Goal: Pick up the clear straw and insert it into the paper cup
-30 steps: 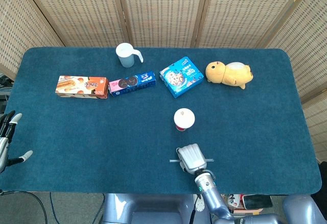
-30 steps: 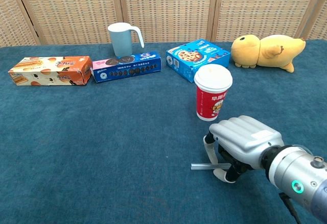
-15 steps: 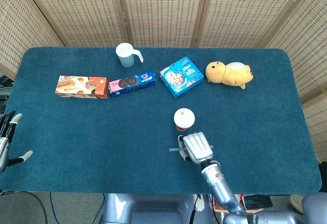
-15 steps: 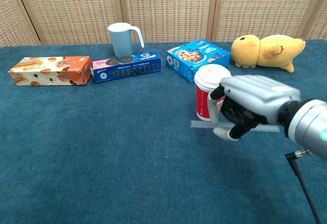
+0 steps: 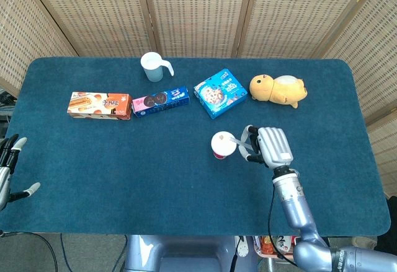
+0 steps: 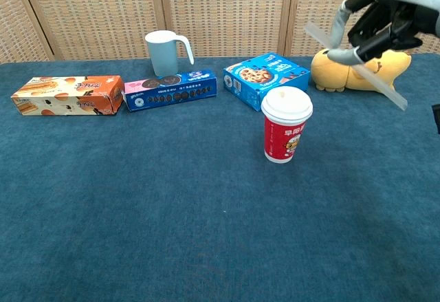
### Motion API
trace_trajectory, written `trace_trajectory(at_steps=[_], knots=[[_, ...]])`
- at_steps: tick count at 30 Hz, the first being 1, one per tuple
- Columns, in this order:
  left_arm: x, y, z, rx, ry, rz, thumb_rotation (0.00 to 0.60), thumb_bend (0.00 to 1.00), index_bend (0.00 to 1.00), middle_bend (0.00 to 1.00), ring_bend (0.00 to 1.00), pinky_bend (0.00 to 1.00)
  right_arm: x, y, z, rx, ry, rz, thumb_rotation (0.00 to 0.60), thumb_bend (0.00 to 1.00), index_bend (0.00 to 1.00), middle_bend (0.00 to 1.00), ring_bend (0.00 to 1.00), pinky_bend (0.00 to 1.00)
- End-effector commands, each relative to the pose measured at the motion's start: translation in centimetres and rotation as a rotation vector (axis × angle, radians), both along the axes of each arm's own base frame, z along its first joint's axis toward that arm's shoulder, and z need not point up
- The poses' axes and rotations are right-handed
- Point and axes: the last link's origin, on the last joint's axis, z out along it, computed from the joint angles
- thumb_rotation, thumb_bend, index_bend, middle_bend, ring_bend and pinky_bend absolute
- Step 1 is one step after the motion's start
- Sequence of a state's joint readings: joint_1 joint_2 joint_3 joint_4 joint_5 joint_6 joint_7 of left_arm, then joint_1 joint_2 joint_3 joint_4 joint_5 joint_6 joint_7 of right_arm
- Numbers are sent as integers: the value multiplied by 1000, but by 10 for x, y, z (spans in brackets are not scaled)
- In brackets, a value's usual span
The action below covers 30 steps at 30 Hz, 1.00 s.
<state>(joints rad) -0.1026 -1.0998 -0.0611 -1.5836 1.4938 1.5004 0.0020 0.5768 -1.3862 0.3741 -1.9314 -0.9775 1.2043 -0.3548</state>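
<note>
Right hand (image 6: 385,13) raised above the blue table (image 5: 124,173), fingers curled around the clear straw (image 6: 357,67), which slants down toward 4 o'clock in the chest view, in the air and clear of the cup. Paper cup (image 6: 287,133) upright near the table's centre, white lid on, at 9 o'clock from that hand in the head view; behind it from 10 to 2 o'clock an orange snack box (image 5: 100,106), a dark blue cookie box (image 5: 160,101), a white mug (image 5: 154,66), a blue cookie box (image 5: 219,92) and a yellow plush toy (image 5: 278,90). Left hand (image 5: 11,170) at the table's left edge, about 9 o'clock, fingers spread and holding nothing.
</note>
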Motion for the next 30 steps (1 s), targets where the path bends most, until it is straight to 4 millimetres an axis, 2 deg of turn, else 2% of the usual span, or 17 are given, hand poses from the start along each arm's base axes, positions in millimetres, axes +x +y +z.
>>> trace_trajectory(at_steps=[1, 4, 6, 8, 19, 30], knots=[[1, -1, 0, -3, -4, -4, 600, 93, 0, 0, 0, 0, 7, -12, 14, 15, -122, -10, 600, 572, 708, 900, 785, 988], [2, -2, 0, 2, 5, -6, 600, 92, 0, 0, 0, 0, 15, -24, 22, 39, -275, -10, 600, 572, 708, 900, 785, 988], [2, -2, -1, -1, 4, -1, 600, 92, 0, 0, 0, 0, 26, -35, 28, 73, -477, -8, 600, 572, 710, 900, 785, 988], [3, -2, 0, 3, 4, 1, 600, 93, 0, 0, 0, 0, 27, -40, 28, 85, -531, -2, 600, 572, 714, 900, 785, 988], [3, 1, 2, 9, 4, 17, 600, 94, 0, 0, 0, 0, 43, -61, 17, 114, -654, 44, 600, 572, 716, 900, 785, 988], [3, 8, 0, 8, 9, 31, 600, 94, 0, 0, 0, 0, 72, -70, -24, 189, -648, 46, 600, 571, 716, 897, 785, 963]])
